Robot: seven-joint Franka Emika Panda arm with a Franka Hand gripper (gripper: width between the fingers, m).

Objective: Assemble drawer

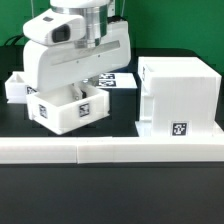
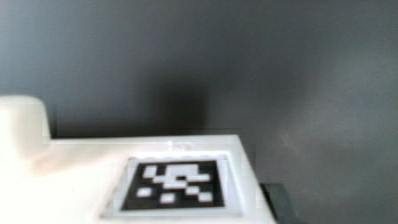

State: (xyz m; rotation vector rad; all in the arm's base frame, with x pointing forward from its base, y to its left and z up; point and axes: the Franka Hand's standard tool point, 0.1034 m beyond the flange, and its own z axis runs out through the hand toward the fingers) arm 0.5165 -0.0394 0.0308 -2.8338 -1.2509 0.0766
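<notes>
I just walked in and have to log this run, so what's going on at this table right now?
The white robot arm has its claw lowered onto a small white plastic tray towards the exterior view's left. It is gripping the tray. A second small white tray sits further left. The tall white boxy case stands apart on the right, with both trays outside it. A long low white rail runs along the front.

Black matte tabletop (image 1: 12,118), evenly lit. Long low white rail (image 1: 110,152) along near edge, running left to right. Green backdrop (image 1: 175,25) at far side. Dark below rail.
</notes>
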